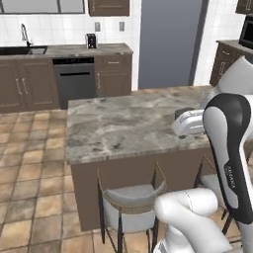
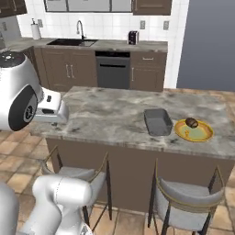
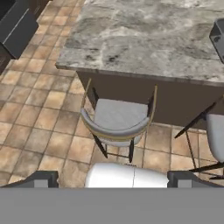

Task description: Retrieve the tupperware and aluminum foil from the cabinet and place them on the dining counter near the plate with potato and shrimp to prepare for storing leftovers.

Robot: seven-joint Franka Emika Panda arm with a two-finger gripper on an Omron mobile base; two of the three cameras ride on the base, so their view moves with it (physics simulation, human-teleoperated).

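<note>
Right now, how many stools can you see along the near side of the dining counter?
2. One stool stands under the dining counter toward its left end; the other stool sits further right, below the tupperware and plate. More may be hidden out of frame.

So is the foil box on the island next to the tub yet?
No, the island carries just the tub and the plate with the potato beside it.

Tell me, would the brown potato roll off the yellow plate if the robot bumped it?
Probably it could wobble or roll: the potato is a small rounded lump. It sits near the edge of the plate, whose rim looks low, so a hard bump might tip it off.
</note>
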